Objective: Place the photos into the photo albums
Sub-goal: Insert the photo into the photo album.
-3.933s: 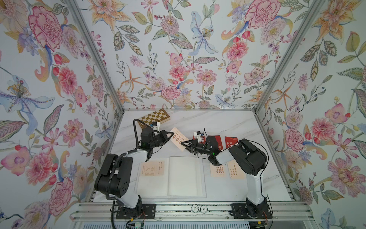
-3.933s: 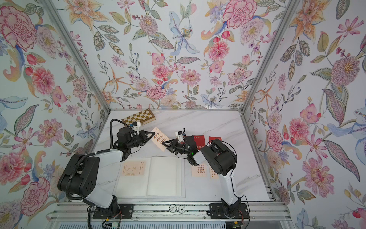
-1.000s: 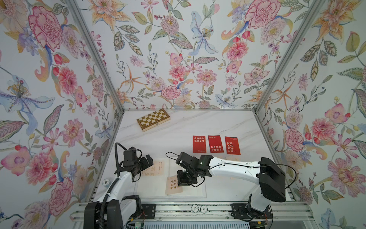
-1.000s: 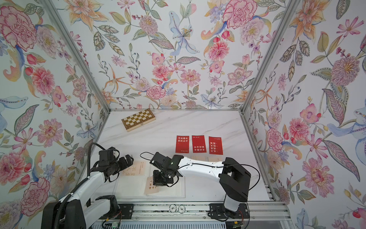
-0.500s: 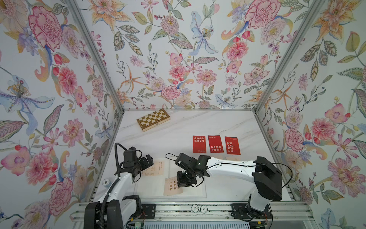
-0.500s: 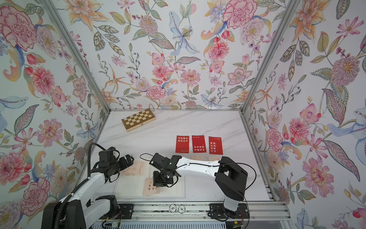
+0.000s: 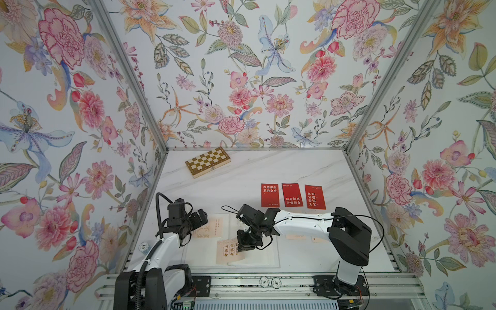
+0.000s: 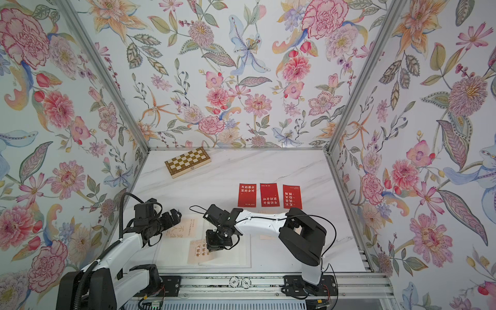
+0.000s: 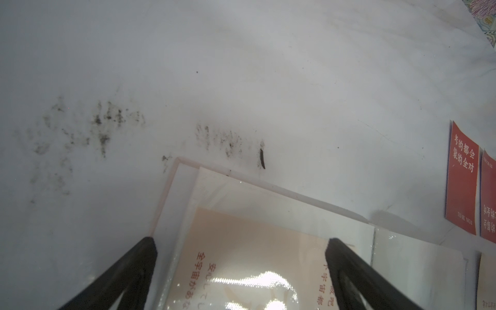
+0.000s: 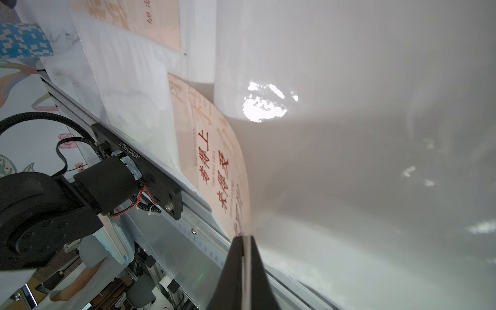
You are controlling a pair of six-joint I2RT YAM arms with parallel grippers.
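Note:
The photo album [image 7: 257, 257] [image 8: 230, 257] lies open at the table's front. My right gripper [image 7: 241, 248] [image 10: 246, 237] is shut on the edge of a cream photo [image 7: 226, 251] [image 10: 212, 161] with red print, which bends over the album's page near the spine. My left gripper [image 7: 200, 216] [image 9: 241, 243] hovers open above the left page, over a cream photo [image 7: 212, 228] [image 9: 255, 241] under clear film. Three red photos [image 7: 269, 195] [image 7: 292, 195] [image 7: 314, 196] lie in a row behind the right arm. Two more cream photos [image 7: 295, 236] [image 7: 320, 239] are partly hidden under that arm.
A checkered wooden chessboard box [image 7: 208, 161] sits at the back left near the wall. The metal rail [image 7: 268, 281] with both arm bases runs along the front edge, close to the album. Flowered walls enclose the table on three sides.
Both arms have come from the back of the table to the album. Over the last second the right gripper has shifted the cream photo slightly leftward on the page; the left gripper has stayed put.

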